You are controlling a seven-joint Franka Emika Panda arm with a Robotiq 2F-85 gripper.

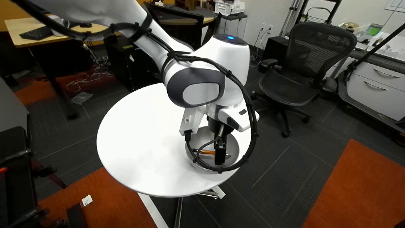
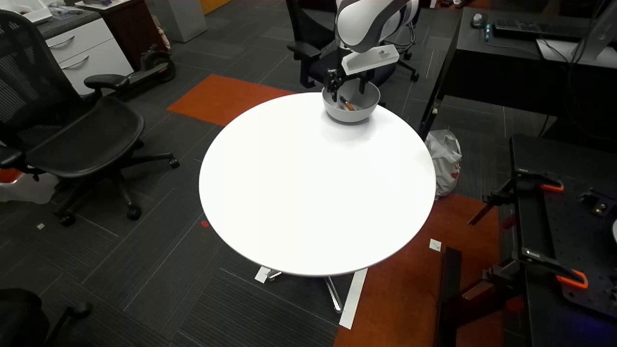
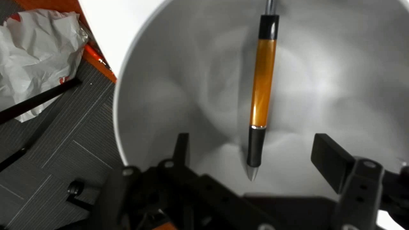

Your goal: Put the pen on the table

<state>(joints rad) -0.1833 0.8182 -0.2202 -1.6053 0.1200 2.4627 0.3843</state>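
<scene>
I judge the job to be at an early stage: the reach looks done, while the grasp, the lift and the setting-down are all left. The setting looks like an office, floored in dark grey carpet (image 1: 278, 196) with orange panels (image 1: 357, 193). The round table (image 2: 308, 183) is my goal surface — plain white, so bright that I can read no texture on it. Around it, in an exterior view, a wooden desk (image 1: 23, 25) stands at the far left and a mesh chair (image 1: 319, 53) at the far right. In an exterior view a white plastic bag (image 2: 444, 164) shows to the right of the table, lower than its top. The grey bowl (image 2: 348, 116) stands on the table near its far edge there, a little right of the middle. My gripper (image 3: 252, 140) is at the bowl, its two fingers (image 3: 330, 163) spread well apart and holding nothing. Smallest of all is the pen (image 3: 263, 80), orange with dark parts — it lies inside the bowl, so it is not yet on the table top. In the wrist view its near end shows between the fingers, apart from both; whether they are low enough to take it, I cannot tell. Next, I think, I should centre on the barrel and squeeze.
</scene>
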